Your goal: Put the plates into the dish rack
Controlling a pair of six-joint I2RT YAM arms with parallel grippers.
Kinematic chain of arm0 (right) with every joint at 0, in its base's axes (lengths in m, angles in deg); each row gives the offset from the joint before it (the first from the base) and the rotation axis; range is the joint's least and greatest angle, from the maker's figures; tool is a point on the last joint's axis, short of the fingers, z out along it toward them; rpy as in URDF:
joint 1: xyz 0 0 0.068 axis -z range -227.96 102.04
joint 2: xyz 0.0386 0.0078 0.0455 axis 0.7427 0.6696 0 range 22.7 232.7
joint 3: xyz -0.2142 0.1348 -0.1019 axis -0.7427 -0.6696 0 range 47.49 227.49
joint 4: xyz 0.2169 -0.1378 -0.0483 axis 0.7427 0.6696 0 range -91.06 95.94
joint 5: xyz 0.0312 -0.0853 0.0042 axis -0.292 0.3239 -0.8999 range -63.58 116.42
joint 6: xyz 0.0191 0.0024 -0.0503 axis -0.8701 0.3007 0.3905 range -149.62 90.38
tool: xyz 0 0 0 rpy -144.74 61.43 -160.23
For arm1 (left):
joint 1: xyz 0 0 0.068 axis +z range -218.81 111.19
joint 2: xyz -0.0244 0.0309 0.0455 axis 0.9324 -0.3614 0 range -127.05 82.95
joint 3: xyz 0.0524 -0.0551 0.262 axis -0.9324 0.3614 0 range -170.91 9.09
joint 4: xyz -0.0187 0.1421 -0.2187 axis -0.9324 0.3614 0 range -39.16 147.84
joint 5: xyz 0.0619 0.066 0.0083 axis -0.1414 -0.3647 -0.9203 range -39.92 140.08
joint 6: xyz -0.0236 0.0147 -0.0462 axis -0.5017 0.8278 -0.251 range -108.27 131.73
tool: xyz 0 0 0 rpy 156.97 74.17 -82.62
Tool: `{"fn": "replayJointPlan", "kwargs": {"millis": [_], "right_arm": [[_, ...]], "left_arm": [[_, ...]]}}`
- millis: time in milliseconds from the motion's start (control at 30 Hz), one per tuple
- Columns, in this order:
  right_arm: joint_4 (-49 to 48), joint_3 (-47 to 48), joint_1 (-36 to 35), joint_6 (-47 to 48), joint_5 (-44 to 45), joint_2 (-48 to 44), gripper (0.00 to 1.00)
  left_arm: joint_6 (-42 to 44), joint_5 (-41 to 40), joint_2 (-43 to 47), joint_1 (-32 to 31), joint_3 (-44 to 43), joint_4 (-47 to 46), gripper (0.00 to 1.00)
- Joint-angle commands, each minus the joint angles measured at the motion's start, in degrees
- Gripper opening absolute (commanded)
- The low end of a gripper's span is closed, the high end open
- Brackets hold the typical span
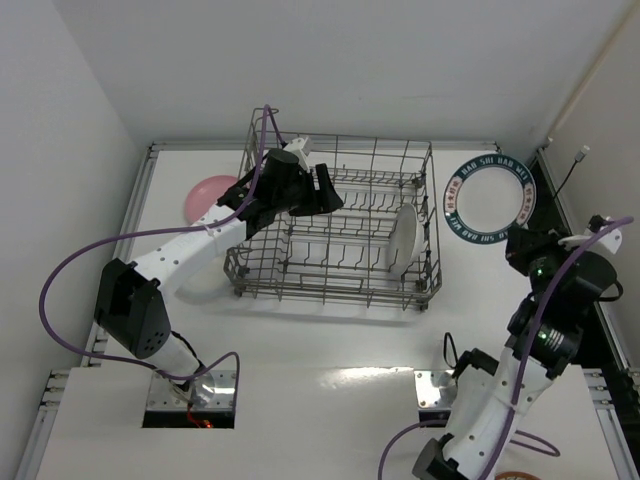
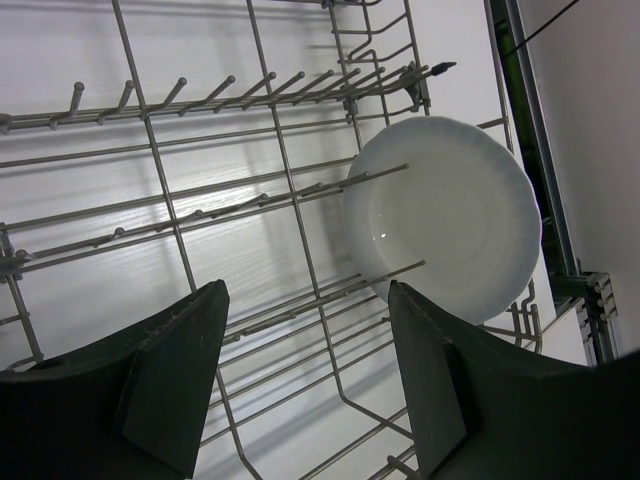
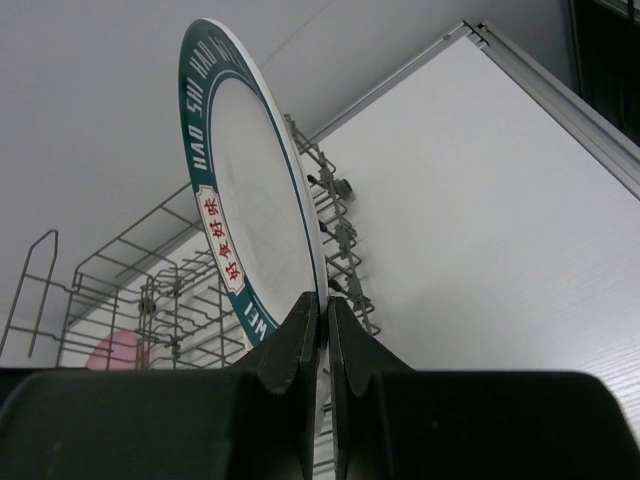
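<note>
The right gripper (image 3: 322, 312) pinches the teal-rimmed plate (image 3: 240, 200) (1 white plate (image 2: 450, 215) stands racked). It needs lowering between the rack (image 1: 330, 292) tines; the left gripper (image 2: 305, 295) gapes empty.

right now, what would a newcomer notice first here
The teal-rimmed plate stands out, pinched by its edge in the right gripper, to the right of the dish rack. Next, one white plate stands on edge at the rack's right end, with the open left gripper over the rack's left part. A pink plate lies left of the rack.

Lab test cell: white walls (image 1: 300, 60), aluminium-framed table (image 1: 330, 345).
</note>
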Motion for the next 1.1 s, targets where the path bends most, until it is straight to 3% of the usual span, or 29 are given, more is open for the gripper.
{"fn": "replayJointPlan", "kwargs": {"millis": [0, 167, 367, 500, 667, 700, 867, 1067], "right_arm": [[-0.17, 3.63, -1.63, 1.65, 0.70, -0.69, 0.00], [0.45, 7.84, -3.91, 3.50, -3.77, 4.40, 0.00], [4.05, 20.04, -9.79, 5.61, -6.59, 13.70, 0.00], [10.37, 27.53, -17.43, 9.56, -1.25, 20.04, 0.00], [14.16, 29.12, -31.22, 10.80, 13.50, 24.88, 0.00], [14.68, 29.12, -37.34, 10.80, 16.14, 25.85, 0.00], [20.99, 35.00, -57.93, 5.81, 45.28, 34.36, 0.00], [26.46, 38.52, -64.47, -0.27, 59.39, 38.77, 0.00]], "left_arm": [[-0.02, 0.57, 1.38, 0.45, -2.38, -1.13, 0.62], [-0.02, -1.00, 1.38, 0.45, -1.85, -1.13, 0.62], [0.50, -1.54, 0.85, 0.45, -1.85, -1.13, 0.62], [0.50, -2.06, 0.33, 0.45, -1.85, -1.13, 0.62], [0.50, -2.06, 0.33, 0.45, -1.85, -1.13, 0.62], [0.50, -2.06, 0.33, 0.45, -1.85, -1.13, 0.62], [1.03, -2.59, 0.33, 0.45, -1.85, -1.13, 0.62], [1.03, -2.60, 0.33, 0.45, -1.85, -1.13, 0.62]]}}
